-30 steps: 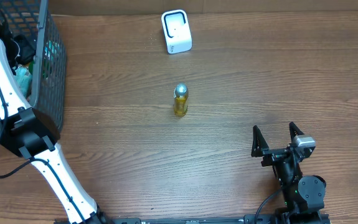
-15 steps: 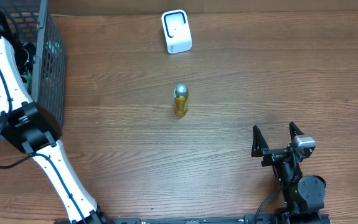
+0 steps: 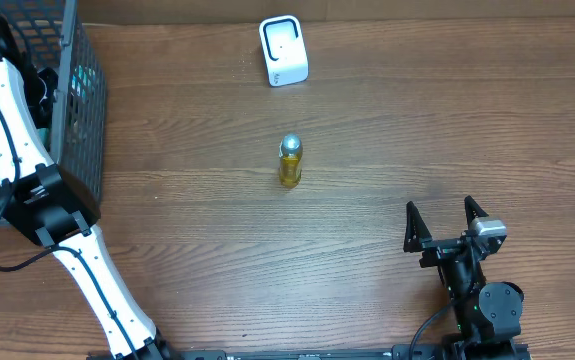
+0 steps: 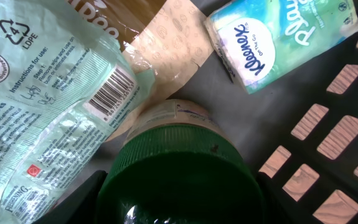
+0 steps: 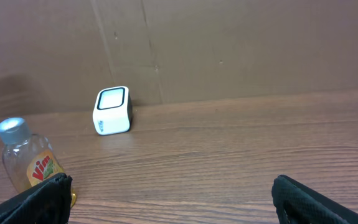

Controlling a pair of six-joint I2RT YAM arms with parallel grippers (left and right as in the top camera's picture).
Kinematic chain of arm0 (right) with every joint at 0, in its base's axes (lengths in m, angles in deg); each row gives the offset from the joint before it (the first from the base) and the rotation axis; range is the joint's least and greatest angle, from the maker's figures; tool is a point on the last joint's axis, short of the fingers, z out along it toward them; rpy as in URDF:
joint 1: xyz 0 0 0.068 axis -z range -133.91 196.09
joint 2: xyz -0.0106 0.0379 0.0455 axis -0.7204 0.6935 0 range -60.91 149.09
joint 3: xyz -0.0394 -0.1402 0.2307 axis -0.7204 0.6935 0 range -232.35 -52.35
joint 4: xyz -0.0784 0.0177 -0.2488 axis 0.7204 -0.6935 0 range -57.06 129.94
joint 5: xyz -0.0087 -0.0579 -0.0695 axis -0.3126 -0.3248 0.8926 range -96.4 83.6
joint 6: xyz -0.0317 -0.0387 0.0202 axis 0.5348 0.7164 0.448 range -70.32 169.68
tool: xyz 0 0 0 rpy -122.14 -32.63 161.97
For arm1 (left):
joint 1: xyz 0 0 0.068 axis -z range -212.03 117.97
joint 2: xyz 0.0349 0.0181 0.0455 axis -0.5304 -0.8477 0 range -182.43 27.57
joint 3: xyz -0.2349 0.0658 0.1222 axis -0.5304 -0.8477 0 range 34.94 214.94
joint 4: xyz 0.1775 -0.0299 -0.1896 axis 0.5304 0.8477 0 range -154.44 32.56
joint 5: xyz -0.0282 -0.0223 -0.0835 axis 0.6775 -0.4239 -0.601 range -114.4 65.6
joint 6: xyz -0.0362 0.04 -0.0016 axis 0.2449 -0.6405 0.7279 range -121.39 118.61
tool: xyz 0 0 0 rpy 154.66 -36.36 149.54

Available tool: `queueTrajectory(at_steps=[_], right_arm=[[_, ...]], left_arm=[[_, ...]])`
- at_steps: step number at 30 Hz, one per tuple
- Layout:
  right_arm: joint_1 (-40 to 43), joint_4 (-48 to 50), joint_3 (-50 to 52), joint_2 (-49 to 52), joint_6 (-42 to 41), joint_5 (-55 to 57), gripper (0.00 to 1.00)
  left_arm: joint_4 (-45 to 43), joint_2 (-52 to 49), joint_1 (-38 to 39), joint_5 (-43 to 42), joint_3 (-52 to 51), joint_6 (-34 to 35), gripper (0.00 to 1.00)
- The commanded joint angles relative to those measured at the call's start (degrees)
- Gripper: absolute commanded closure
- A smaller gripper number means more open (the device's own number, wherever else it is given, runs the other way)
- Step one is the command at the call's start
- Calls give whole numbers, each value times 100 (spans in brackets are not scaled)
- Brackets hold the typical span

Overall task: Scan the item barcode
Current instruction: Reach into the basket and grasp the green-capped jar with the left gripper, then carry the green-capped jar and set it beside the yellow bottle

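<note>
We see the left arm bent into the 10 o'clock basket, left claw clasping a green lid; right claw wide open, empty.

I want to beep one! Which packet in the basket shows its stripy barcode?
The pale green wipes packet; the blue Kleenex pack shows none.

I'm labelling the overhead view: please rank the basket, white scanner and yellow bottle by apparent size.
1. basket, largest even though the frame crops it.
2. white scanner.
3. yellow bottle, smallest, though it stands upright and shows mostly its top from above.
</note>
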Motion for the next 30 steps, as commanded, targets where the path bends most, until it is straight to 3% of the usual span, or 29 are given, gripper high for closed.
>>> queueTrajectory(at_steps=[1,9,17,26,30], right_arm=[[-39,31,61,-46,22,24,0],[-39,31,61,-46,22,24,0],[-39,31,61,-46,22,24,0],[-39,31,61,-46,22,24,0],[-39,31,61,-46,22,24,0]], left_arm=[[26,496,-70,-48,450,83,61],[26,1888,-48,-90,1147,83,60],[140,3132,170,-450,1172,81,59],[815,3547,1307,-483,1156,50,59],[1056,3467,1956,-485,1023,-334,59]])
